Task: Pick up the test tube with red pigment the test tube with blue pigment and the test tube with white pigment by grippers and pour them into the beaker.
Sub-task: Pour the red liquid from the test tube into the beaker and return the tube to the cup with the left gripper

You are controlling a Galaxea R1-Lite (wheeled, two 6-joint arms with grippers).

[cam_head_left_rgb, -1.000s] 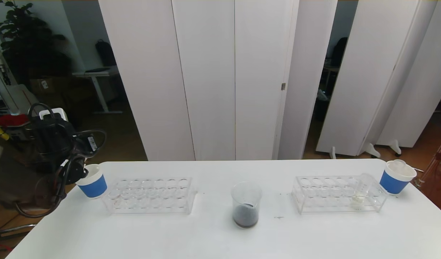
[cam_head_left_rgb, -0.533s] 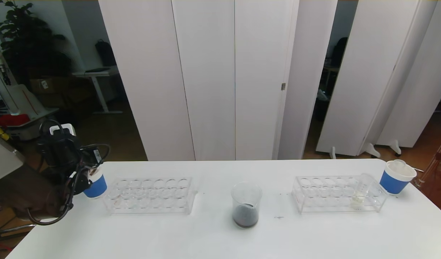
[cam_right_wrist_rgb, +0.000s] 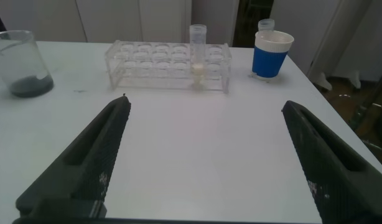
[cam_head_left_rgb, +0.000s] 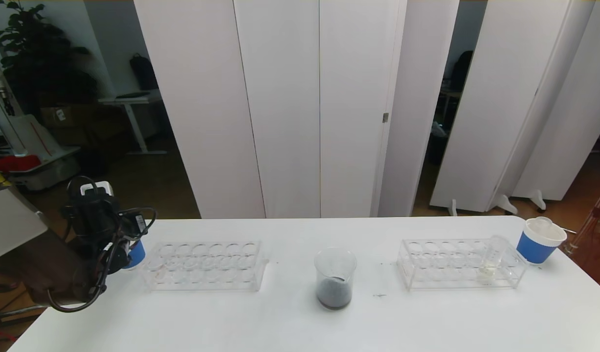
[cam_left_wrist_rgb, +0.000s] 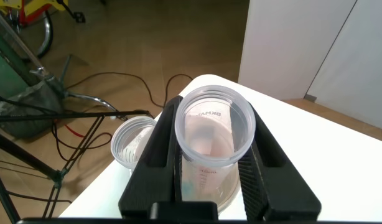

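The beaker (cam_head_left_rgb: 334, 277) — clear, wide-mouthed — holds dark grey powder at its bottom.

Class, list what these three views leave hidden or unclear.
- Head view: the left gripper covers its tube and most of the left cup with its own body and cables.
- Left wrist view: the tube's bottom is hidden by the fingers and cut off by the picture's edge.
- Head view: the right gripper is out of frame.
- Right wrist view: the beaker is cut off by the edge.
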